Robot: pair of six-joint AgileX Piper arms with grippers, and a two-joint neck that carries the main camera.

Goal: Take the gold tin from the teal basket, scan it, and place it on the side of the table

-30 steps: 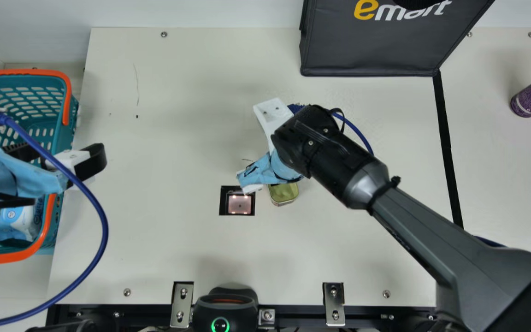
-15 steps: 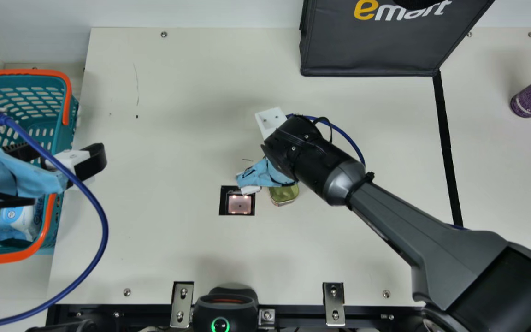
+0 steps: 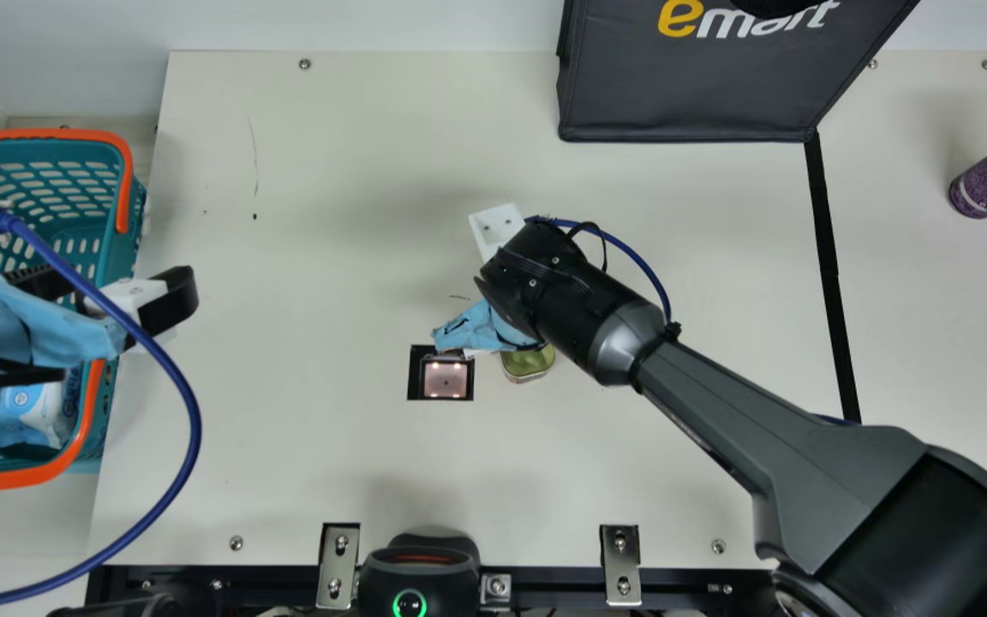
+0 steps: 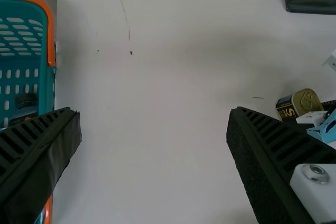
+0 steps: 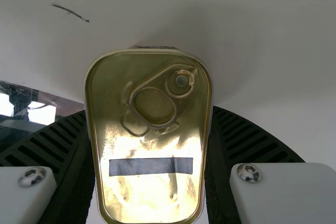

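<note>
Lowered since a second ago, my right forearm (image 3: 716, 403) brings its wrist slightly down, while the gold tin (image 3: 528, 363) shows in nearly the same spot over the counter (image 3: 331, 257). Between the ribbed fingers of my right end effector (image 5: 148, 113) sits the tin, pinched by its two long sides in the right wrist view, lid and pull ring facing the wrist camera. Its long axis runs out along the fingers, square to the squeeze. Whether its underside touches the counter, I cannot tell.

Just beside the tin, toward main view's left, lies the lit scanner window (image 3: 446, 380), and that short sideways gap is what I judge the coming move turns on. Carrying the tin across it, lid up, would present the underside to the glass; whether a scan has registered, I cannot tell. The finger on the scanner's side would lead the crossing, so I would watch that it does not drag over the glass or mask the code.

Well apart, my left end effector (image 4: 154, 116) hangs by the teal basket (image 3: 121, 248), fingers spread, holding nothing. With the tin already in its grasp, my right arm is plainly the nearer and the one to work.
</note>
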